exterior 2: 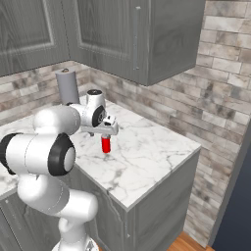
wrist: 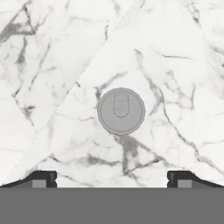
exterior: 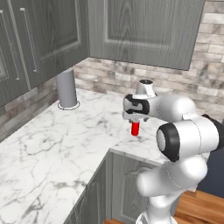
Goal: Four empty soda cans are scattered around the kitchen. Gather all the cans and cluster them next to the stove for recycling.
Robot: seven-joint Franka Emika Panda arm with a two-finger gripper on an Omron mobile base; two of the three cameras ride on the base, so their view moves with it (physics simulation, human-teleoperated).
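Soda can, small, red and upright [exterior: 135, 128], stands on the white marble counter [exterior: 61, 144] near the inside corner of its front edge, and from the hand camera I look straight down on its grey metal lid with the pull tab [wrist: 120, 110], sitting just above the middle of that picture. Directly over it hangs the white arm's two-finger claw [wrist: 112, 178], pointing down, its dark tips spread as wide as they go at about seven and five o'clock of the can top, holding nothing and well clear of the can. To my eye the job right now is the first pick-up: the hand is lined up but not yet low enough. A good descent would be plumb, keeping the lid centred between the tips so neither finger clips the rim and knocks over so light a can, then closing on the wall below the rim, not on the lid. At roughly ten o'clock from the can, well apart, a tall grey cylinder on a round base [exterior: 67, 89] stands against the brick-pattern wall [exterior: 175, 78] under the grey panelled cabinets [exterior: 144, 30], so lifting straight up first looks safest.
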